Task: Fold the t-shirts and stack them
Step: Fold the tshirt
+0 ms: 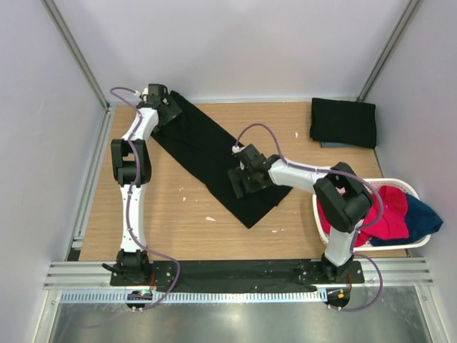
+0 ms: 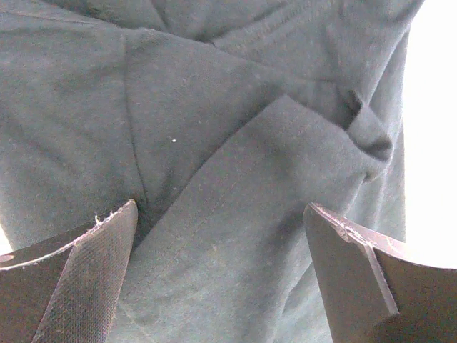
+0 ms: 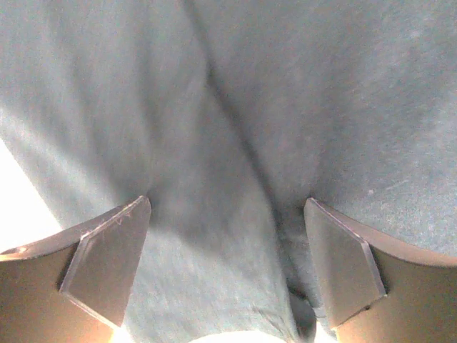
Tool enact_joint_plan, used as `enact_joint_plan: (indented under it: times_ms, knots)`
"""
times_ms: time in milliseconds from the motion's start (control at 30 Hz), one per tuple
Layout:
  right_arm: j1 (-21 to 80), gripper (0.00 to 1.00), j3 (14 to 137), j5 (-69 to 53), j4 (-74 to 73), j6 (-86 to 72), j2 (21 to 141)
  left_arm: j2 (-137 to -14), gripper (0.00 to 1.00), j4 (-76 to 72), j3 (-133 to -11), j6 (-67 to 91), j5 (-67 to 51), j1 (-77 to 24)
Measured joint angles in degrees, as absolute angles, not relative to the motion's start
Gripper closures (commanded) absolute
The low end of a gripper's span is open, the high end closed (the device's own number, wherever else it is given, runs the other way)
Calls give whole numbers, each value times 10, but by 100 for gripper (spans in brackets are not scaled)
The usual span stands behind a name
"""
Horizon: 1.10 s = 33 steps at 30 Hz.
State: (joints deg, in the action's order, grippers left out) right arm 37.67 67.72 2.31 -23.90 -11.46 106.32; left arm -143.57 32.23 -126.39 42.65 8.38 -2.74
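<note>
I see one black t-shirt [image 1: 207,153] lying flat as a long diagonal strip, one end under my left claw [image 1: 166,108], the other under my right claw [image 1: 241,182]. A second black t-shirt [image 1: 343,121] lies folded, well beyond the right claw.

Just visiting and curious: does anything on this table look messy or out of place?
Slightly. The black t-shirt lies as a long strip slanted across the table, unlike the folded t-shirt squared in the far right corner. A few white scraps dot the wood beside it. Nothing looks spilled.
</note>
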Motion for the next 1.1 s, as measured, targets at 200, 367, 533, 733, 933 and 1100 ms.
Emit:
enact_joint_plan:
  times_ms: [200, 367, 533, 733, 933, 1100]
  knots:
    - [489, 6, 637, 19, -249, -233, 1026, -1483, 0, 295, -1334, 396, 39, -51]
    - [589, 8, 638, -2, -239, -321, 1027, -1493, 0, 260, -1339, 384, -4, -80]
    - [618, 6, 633, -37, -246, -370, 1019, -1496, 0, 244, -1339, 365, -46, -125]
    - [613, 0, 657, 1, -366, -393, 1000, -1496, 0, 241, -1339, 337, -65, -168]
    - [553, 0, 792, 54, -435, -396, 985, -1494, 0, 266, -1369, 309, -75, -166]
    - [431, 0, 835, 64, -428, -385, 919, -1425, 0, 288, -1367, 290, -72, -149]
